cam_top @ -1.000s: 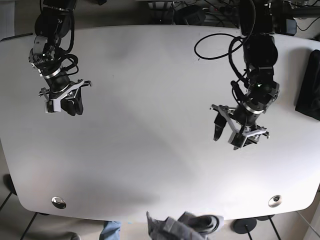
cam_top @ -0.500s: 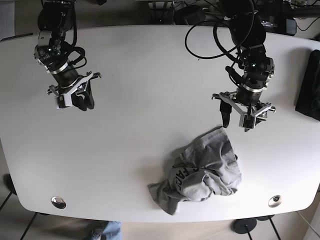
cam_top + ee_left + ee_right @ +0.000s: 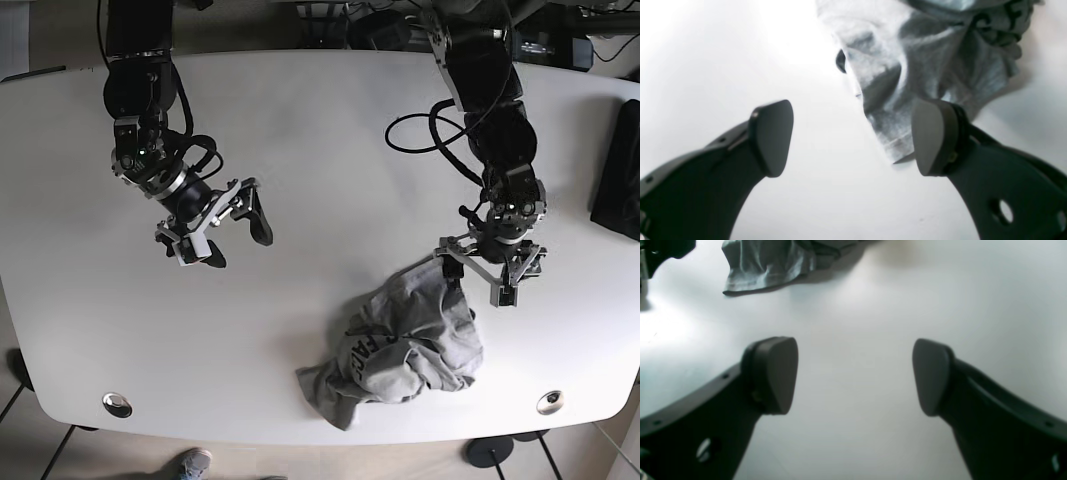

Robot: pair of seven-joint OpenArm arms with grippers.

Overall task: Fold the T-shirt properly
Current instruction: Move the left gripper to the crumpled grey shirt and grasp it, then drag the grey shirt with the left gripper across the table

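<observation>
T-shirt [image 3: 408, 345] lies crumpled on the white surface [image 3: 300, 130]. Left end effector [image 3: 490, 275] hovers wide open, empty, over its top edge; right end effector [image 3: 228, 235] likewise empty, apart. Likely next: grasp and spread.

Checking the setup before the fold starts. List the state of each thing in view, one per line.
T-shirt: crumpled in a heap on the table, not folded, not held.
Left end effector: open, empty, at the shirt's upper edge.
Right end effector: open, empty, over bare table, apart from the shirt.
Table: white, bearing the shirt.
</observation>
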